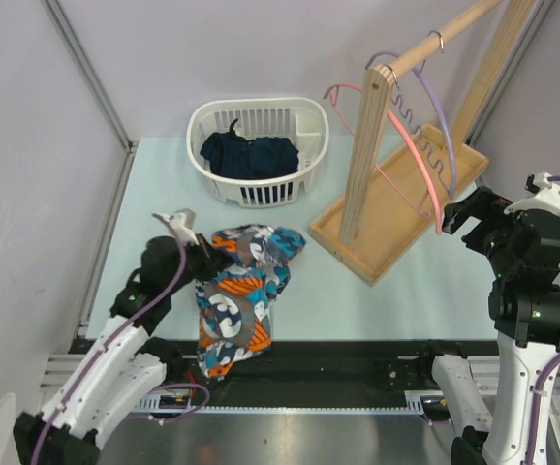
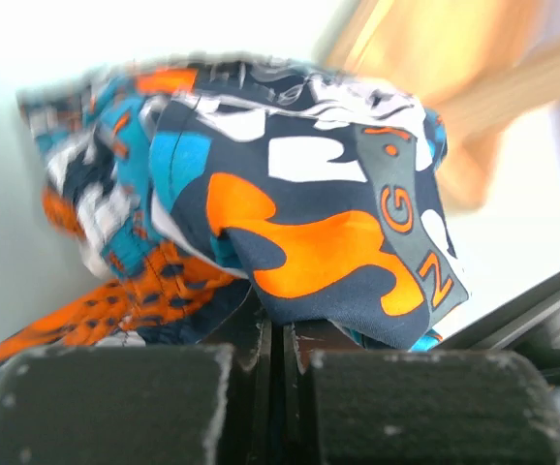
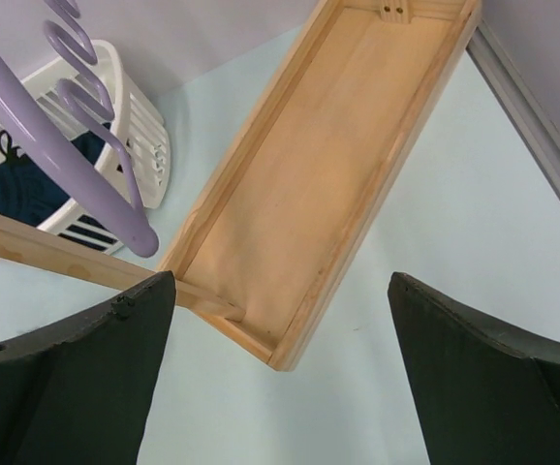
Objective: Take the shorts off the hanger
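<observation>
The left gripper (image 1: 205,256) is pinching the colourful printed board shorts (image 1: 246,291) by the tabletop's near edge, probably to shift them, while the right gripper (image 1: 459,221) is gaping empty.

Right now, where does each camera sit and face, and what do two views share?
Top external: above and behind, looking down at the table; both arms show.
Left wrist: faces the shorts pinched in the shut left gripper.
Right wrist: looks down through the open right gripper at the rack.
Shared: top and right wrist both show the hanger.
</observation>
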### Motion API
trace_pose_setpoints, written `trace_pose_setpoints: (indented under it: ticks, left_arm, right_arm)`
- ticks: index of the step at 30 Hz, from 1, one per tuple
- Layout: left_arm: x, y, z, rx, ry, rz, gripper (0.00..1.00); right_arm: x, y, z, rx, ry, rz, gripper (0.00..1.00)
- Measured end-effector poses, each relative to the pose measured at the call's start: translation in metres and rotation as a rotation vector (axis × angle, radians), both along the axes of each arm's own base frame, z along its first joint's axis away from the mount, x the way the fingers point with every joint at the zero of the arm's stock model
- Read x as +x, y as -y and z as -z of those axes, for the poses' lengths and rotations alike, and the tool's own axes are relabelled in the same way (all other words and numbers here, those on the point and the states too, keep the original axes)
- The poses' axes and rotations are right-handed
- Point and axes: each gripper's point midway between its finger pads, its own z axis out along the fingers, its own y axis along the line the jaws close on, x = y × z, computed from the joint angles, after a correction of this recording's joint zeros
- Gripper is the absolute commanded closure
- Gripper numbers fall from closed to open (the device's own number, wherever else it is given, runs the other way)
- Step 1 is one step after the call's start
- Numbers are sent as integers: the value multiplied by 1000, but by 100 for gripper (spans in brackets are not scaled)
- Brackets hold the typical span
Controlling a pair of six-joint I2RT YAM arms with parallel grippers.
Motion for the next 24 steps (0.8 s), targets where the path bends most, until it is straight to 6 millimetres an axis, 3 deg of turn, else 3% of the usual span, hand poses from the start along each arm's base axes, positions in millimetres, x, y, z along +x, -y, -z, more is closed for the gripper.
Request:
trace_pose_setpoints:
  ticks: [6, 12, 15, 21, 24]
  left_arm:
    - [18, -14, -112, -214, 165, -28, 100]
    - [50, -1, -227, -381, 377, 24, 99]
    - [70, 6, -273, -465, 469, 51, 99]
    - [132, 19, -346, -596, 641, 102, 99]
    - [157, 23, -354, -612, 682, 110, 100]
  right_arm:
    - [4, -1, 15, 20, -27, 2, 3]
    - [7, -2, 40, 68, -69, 17, 3]
    - [9, -3, 53, 87, -95, 18, 3]
    - [13, -4, 68, 94, -121, 14, 3]
    - [16, -3, 70, 91, -119, 15, 3]
